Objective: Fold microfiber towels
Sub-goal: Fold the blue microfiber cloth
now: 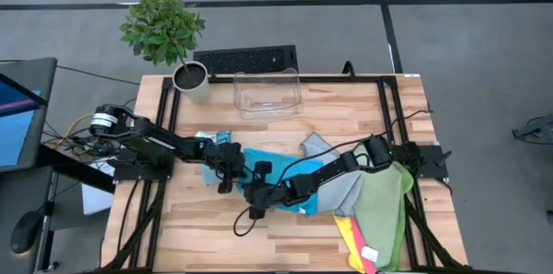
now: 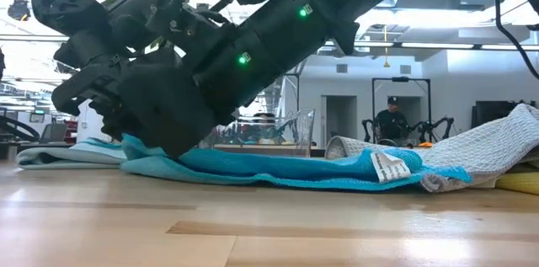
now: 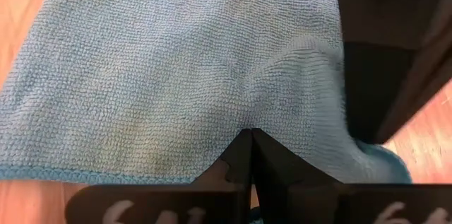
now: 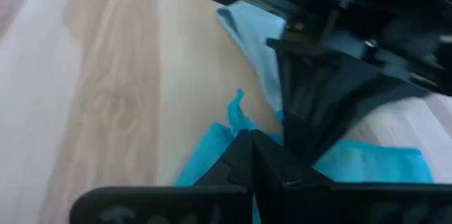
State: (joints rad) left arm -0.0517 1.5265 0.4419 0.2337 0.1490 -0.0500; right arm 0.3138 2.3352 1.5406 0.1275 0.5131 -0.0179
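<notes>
Teal microfiber towel [image 1: 275, 168] lies spread flat mid-table, partly under both grippers. Left gripper [image 1: 226, 173] sits at the towel's left edge, fingers [image 3: 240, 155] pressed together with tips right on the cloth; from the left wrist view light blue fabric with a teal hem lies mostly flat at the tips. Right gripper [image 1: 257, 198] is at the towel's near-left corner, low on the table; right wrist view shows its fingers [image 4: 247, 155] closed together on a peak of teal cloth sticking up by the tips. The two grippers are just beside each other.

A light blue towel [image 1: 218, 141] lies just behind the left gripper, touching the teal one. Right of the teal towel sits a heap: grey towel [image 1: 341, 189], pale green towel [image 1: 384, 209], with yellow towel [image 1: 347, 231] and pink towel [image 1: 365, 261] strips poking out toward the near edge. A white tag [image 2: 388, 166] shows on the teal towel in the low view.

Clear plastic bin [image 1: 267, 92] and potted plant [image 1: 166, 36] at the far side of the table [image 1: 285, 248], well apart from the grippers.
</notes>
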